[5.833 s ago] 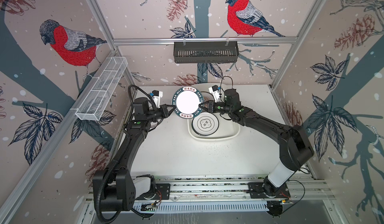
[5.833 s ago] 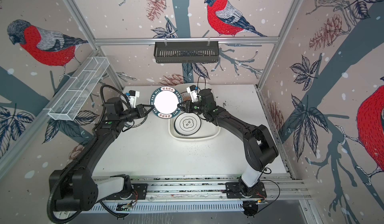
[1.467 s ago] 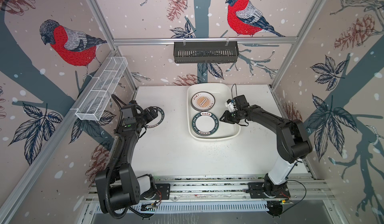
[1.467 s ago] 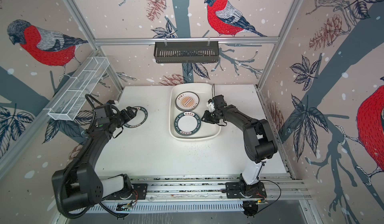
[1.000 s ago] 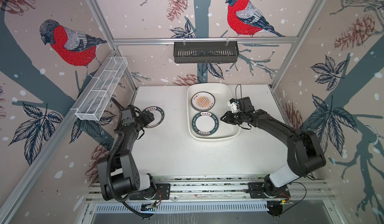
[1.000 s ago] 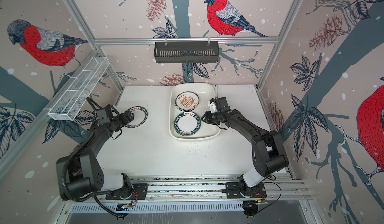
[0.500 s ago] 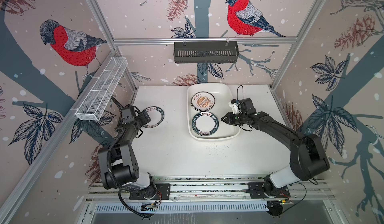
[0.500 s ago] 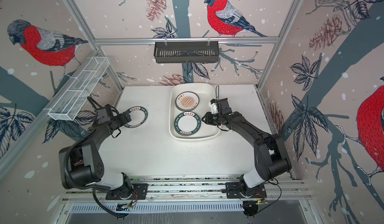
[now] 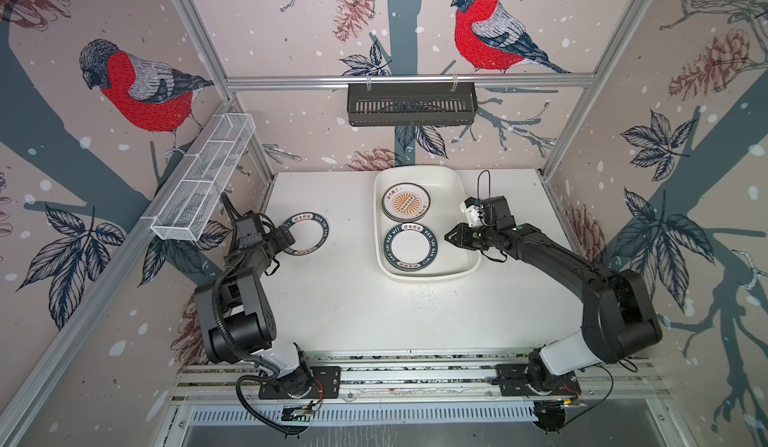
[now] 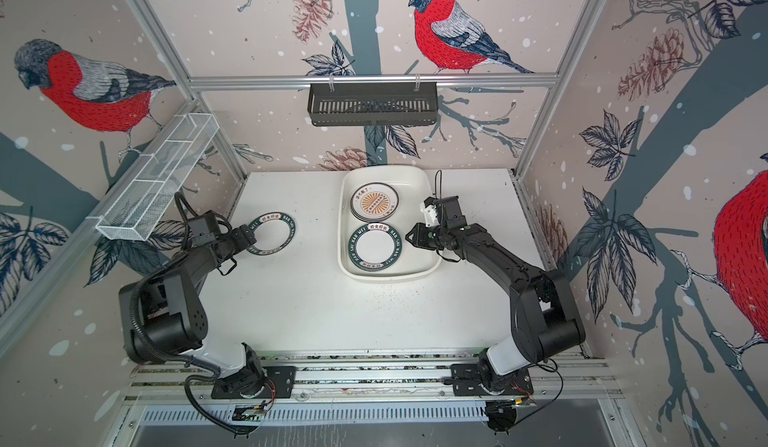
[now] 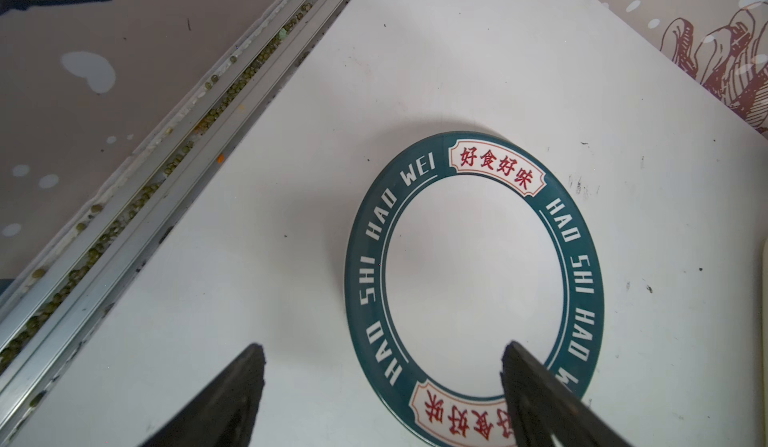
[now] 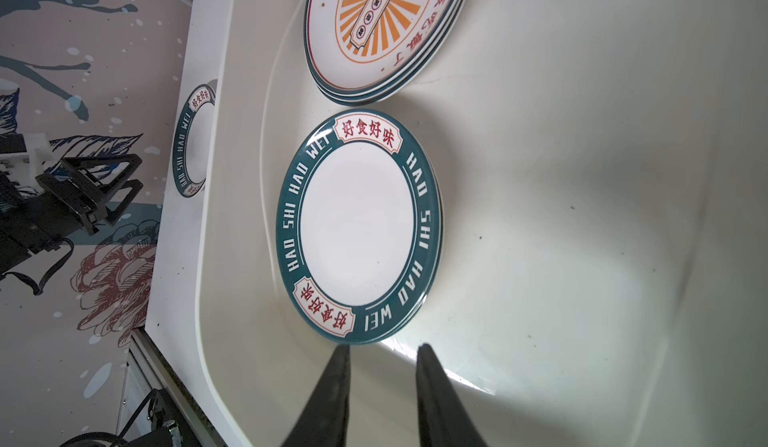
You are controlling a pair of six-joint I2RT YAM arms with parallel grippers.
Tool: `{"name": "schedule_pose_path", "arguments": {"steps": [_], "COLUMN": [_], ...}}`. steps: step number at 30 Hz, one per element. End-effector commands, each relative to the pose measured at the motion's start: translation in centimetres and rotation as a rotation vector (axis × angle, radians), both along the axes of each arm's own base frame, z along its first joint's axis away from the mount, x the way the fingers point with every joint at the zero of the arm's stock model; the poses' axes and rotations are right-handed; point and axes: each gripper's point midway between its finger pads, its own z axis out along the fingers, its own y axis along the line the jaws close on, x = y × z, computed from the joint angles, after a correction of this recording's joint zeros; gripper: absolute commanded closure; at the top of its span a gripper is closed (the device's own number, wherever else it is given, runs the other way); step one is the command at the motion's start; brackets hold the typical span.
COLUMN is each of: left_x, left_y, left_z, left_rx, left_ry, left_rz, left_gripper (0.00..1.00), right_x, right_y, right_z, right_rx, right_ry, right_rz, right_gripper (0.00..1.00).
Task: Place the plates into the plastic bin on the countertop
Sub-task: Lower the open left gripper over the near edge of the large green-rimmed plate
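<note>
One dark-rimmed lettered plate [image 9: 305, 234] [image 10: 270, 233] [image 11: 473, 283] lies flat on the countertop [image 9: 353, 299] at the left. My left gripper [image 9: 286, 237] [image 11: 383, 346] stands open at its near-left edge, one finger over the rim and the other over bare table. The plastic bin [image 9: 465, 200] [image 12: 561, 216] sits at the back centre. It holds a stack topped by an orange sunburst plate [image 9: 406, 202] [image 12: 386, 17] and a lettered plate [image 9: 410, 245] [image 12: 359, 224]. My right gripper [image 9: 449, 237] [image 12: 383, 347] hovers over the bin's right side, narrowly open and holding nothing.
A black slotted basket [image 9: 411, 108] hangs on the back rail. A white wire-mesh tray [image 9: 203, 183] hangs on the left wall. An aluminium rail [image 11: 166, 166] with green bits in its groove edges the table beside the left plate.
The left arm's elbow has moved toward the back while its gripper stays at the loose plate's edge. The right gripper has drawn back slightly from the lettered plate in the bin.
</note>
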Motion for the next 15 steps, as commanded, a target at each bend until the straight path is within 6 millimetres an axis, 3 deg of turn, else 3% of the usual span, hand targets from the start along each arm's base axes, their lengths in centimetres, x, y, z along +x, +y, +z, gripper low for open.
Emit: {"name": "schedule_pose_path", "arguments": {"steps": [1,15], "left_x": [1.0,2.3], "left_y": [0.4,0.3], "left_z": [0.5,-2.7], "left_rx": [0.013,-0.049], "left_ry": [-0.036,-0.002], "left_rz": [-0.010,-0.015], "left_gripper": [0.11,0.14], "right_x": [0.2,0.2], "right_y": [-0.1,-0.7], "right_z": [0.5,0.3], "right_rx": [-0.001,-0.010], "right_ry": [-0.016,0.015], "right_rz": [0.003,-0.022], "right_gripper": [0.70,0.71]}}
